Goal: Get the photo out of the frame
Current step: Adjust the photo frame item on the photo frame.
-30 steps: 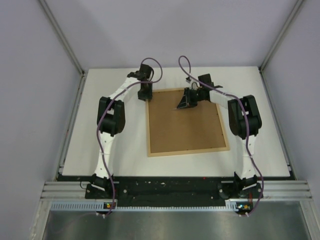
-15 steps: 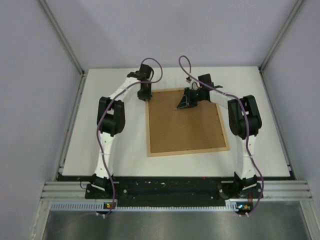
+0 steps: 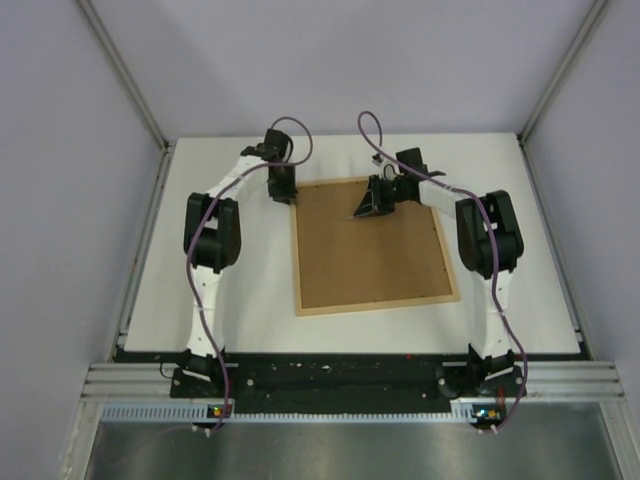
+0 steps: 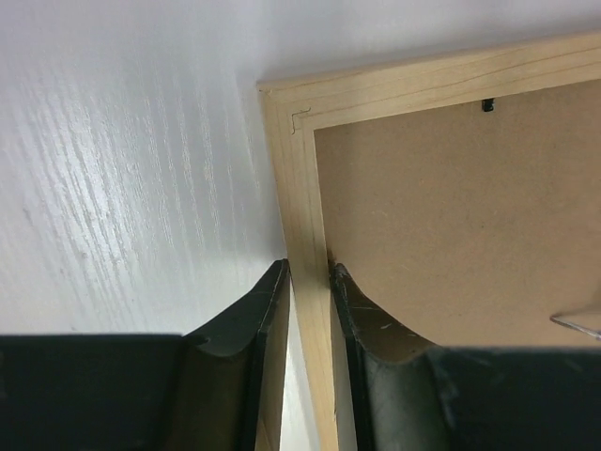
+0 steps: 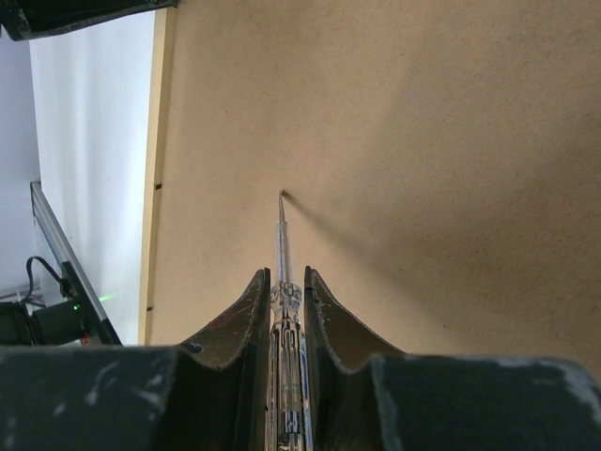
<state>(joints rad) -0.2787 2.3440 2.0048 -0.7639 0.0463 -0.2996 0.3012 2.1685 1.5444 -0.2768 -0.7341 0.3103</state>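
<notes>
My left gripper (image 4: 308,282) pinches the left rail of the large light-wood picture frame (image 4: 302,178), which lies face-down. My right gripper (image 5: 282,287) clamps a slim clear-handled metal pick (image 5: 281,235), its tip on the plain brown backing board (image 5: 423,141). The photo is hidden beneath, so I'd steady the rail and pry gently at the board's edge.

A white wood-grain rectangular tabletop (image 3: 250,330) sits between plain pale lilac-grey wall panels (image 3: 340,60) joined by slim aluminium corner posts (image 3: 122,70), evenly lit.

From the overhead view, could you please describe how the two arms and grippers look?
The left arm and right arm have white links and bulky black joint housings, each trailed by a purple cable. The left gripper and right gripper are black, with tapered, scuffed fingers.
</notes>
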